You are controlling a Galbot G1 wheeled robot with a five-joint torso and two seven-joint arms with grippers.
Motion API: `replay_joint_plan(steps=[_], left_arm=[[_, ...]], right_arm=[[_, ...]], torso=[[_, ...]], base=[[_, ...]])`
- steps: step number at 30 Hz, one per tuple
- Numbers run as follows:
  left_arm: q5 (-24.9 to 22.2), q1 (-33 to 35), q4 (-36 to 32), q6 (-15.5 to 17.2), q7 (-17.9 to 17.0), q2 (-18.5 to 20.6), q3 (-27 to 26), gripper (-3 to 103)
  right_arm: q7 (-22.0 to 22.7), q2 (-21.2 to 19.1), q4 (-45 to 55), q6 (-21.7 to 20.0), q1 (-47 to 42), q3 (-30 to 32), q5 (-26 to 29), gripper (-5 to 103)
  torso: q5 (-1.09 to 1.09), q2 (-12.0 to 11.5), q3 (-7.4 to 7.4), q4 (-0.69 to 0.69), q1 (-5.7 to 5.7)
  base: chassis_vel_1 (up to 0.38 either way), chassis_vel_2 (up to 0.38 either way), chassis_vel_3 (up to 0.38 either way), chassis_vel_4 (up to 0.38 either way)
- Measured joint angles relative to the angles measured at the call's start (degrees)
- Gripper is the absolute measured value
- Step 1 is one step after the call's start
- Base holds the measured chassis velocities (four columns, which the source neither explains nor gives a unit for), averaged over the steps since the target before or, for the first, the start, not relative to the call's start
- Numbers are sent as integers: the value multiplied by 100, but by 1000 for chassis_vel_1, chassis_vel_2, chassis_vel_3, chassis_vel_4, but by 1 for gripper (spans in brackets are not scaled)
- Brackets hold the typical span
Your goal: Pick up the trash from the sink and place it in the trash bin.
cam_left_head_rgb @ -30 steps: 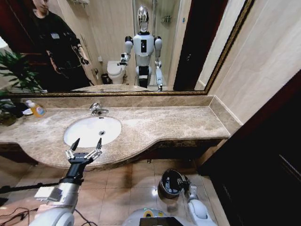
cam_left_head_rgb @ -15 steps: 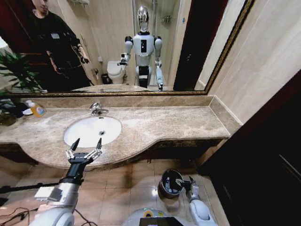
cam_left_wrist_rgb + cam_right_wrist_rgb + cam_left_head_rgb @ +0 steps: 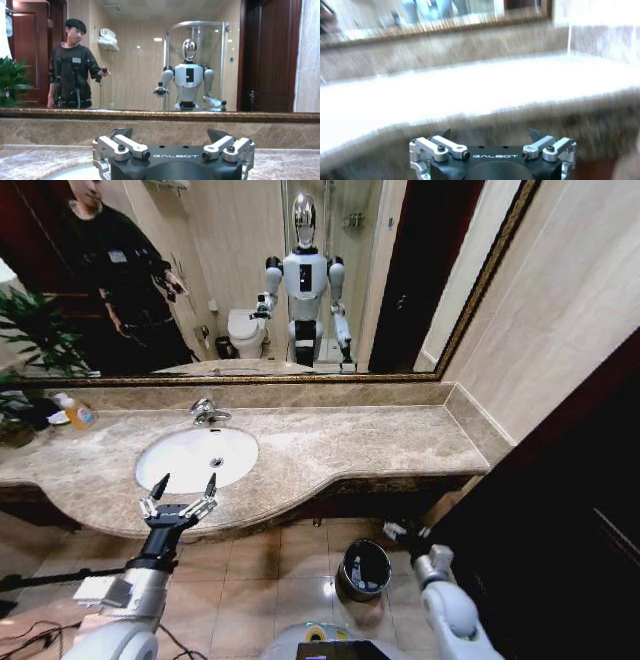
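Observation:
The white oval sink (image 3: 190, 455) is set in the beige marble countertop, with a chrome faucet (image 3: 208, 412) behind it. The trash is visible in the bin. My left gripper (image 3: 184, 490) hovers open over the counter's front edge, just in front of the basin, with nothing between its fingers; it is also seen as the left gripper (image 3: 170, 133) in the left wrist view. The dark trash bin (image 3: 365, 568) with its shiny rim stands on the tiled floor below the counter. My right gripper (image 3: 405, 532) is up and to the right of the bin, open and empty, and seen as the right gripper (image 3: 489, 135) facing the counter front.
An orange soap bottle (image 3: 78, 413) and a potted plant (image 3: 30, 330) sit at the counter's far left. A large mirror (image 3: 300, 280) covers the wall behind. The marble counter (image 3: 380, 440) stretches right to a wall, and a dark cabinet (image 3: 560, 510) stands at the right.
My right gripper has risen from over the trash bin and moved to the right, away from it. The left arm has stayed still.

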Motion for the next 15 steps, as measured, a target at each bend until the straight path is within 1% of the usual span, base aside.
replay_joint_plan(steps=[4, 6, 9, 10, 12, 14, 15], left_arm=[[0, 0, 0, 0, 0, 0, 0, 100], [0, 0, 0, 0, 0, 0, 0, 100], [0, 0, 0, 0, 0, 0, 0, 100], [0, 0, 0, 0, 0, 0, 0, 100], [0, 0, 0, 0, 0, 0, 0, 100], [0, 0, 0, 0, 0, 0, 0, 100], [0, 0, 0, 0, 0, 0, 0, 100]], right_arm=[[46, -134, 681, -85, 161, -20, 3, 100], [47, -163, 741, -85, 191, -22, 8, 100], [35, -363, 1010, -102, 377, -25, 211, 100], [35, -363, 1010, -102, 377, -25, 211, 100], [-1, -475, 1016, -7, 459, -22, 261, 100], [-35, -524, 951, 188, 505, -20, 274, 100], [-35, -524, 951, 188, 505, -20, 274, 100]], torso=[[0, 0, 0, 0, 0], [0, 0, 0, 0, 0], [0, 0, 0, 0, 0], [0, 0, 0, 0, 0], [1, 0, 0, 0, 0], [1, 0, 0, 0, 0], [1, 0, 0, 0, 0]], base=[[0, 0, 0, 0], [0, 0, 0, 0], [0, 0, 0, 0], [0, 0, 0, 0], [0, 0, 0, 0], [0, 0, 0, 0], [0, 0, 0, 0]])
